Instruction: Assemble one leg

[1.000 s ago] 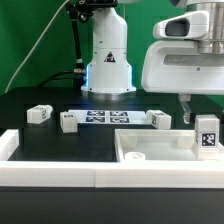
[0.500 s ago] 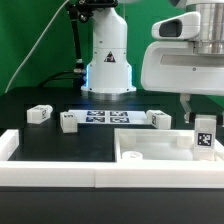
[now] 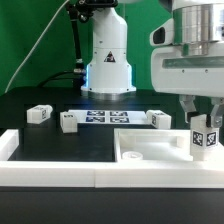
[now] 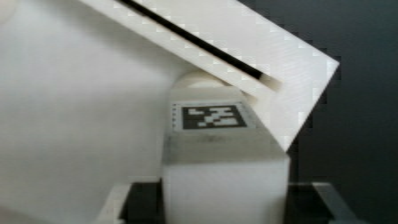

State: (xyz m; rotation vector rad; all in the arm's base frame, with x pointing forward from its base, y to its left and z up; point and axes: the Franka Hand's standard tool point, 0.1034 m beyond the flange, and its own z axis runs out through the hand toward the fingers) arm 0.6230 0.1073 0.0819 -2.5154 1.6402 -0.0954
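My gripper [image 3: 204, 124] is shut on a leg [image 3: 204, 140], a small white block with a black-and-white tag. It holds the leg upright over the near right corner of the large white square panel [image 3: 150, 150]. The leg's lower end is at or just above the panel; I cannot tell if they touch. In the wrist view the leg [image 4: 222, 160] stands between the two dark fingers [image 4: 143, 200], with the panel [image 4: 71, 110] and its raised rim behind it. Three more legs lie on the table: one far left [image 3: 39, 114], one beside it [image 3: 68, 122], one right of the middle [image 3: 160, 119].
The marker board [image 3: 105, 117] lies flat between the loose legs. The robot base [image 3: 107, 60] stands behind it. A white wall [image 3: 60, 176] runs along the front, with a raised end block [image 3: 8, 146] at the exterior view's left.
The gripper has turned about its vertical axis. The loose legs have not moved.
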